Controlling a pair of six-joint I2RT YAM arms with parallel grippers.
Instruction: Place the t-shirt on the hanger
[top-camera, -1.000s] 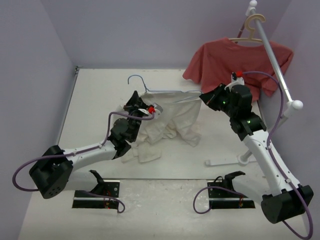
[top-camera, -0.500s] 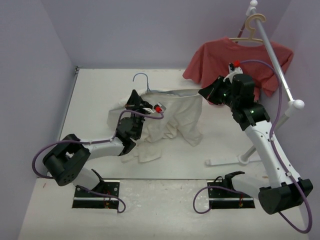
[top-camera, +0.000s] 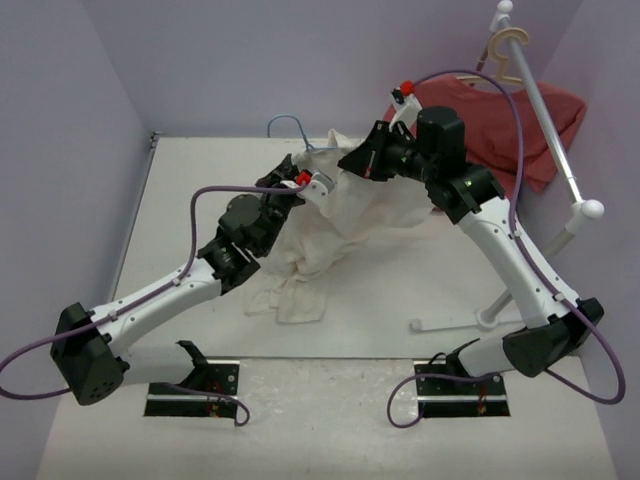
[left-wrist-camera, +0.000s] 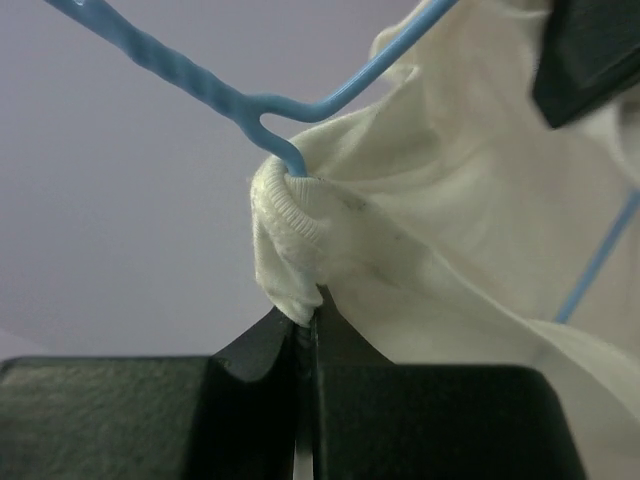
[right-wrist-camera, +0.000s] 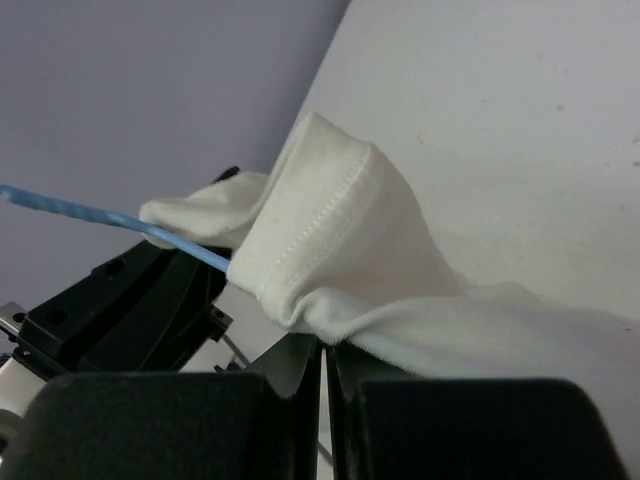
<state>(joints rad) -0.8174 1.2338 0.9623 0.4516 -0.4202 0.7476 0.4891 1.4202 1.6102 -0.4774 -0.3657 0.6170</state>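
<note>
Wrapping the thin twisted-wire hanger (left-wrist-camera: 205, 88), a soft, ribbed-collared t-shirt (left-wrist-camera: 450, 235).

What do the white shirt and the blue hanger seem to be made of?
The shirt looks like soft, matte knit cloth, likely cotton: it wrinkles and drapes, with a ribbed collar and a stitched hem. The hanger looks like thin wire, probably metal under a smooth light-blue coating: its neck is twisted like wound wire, though plastic cannot be ruled out.
</note>
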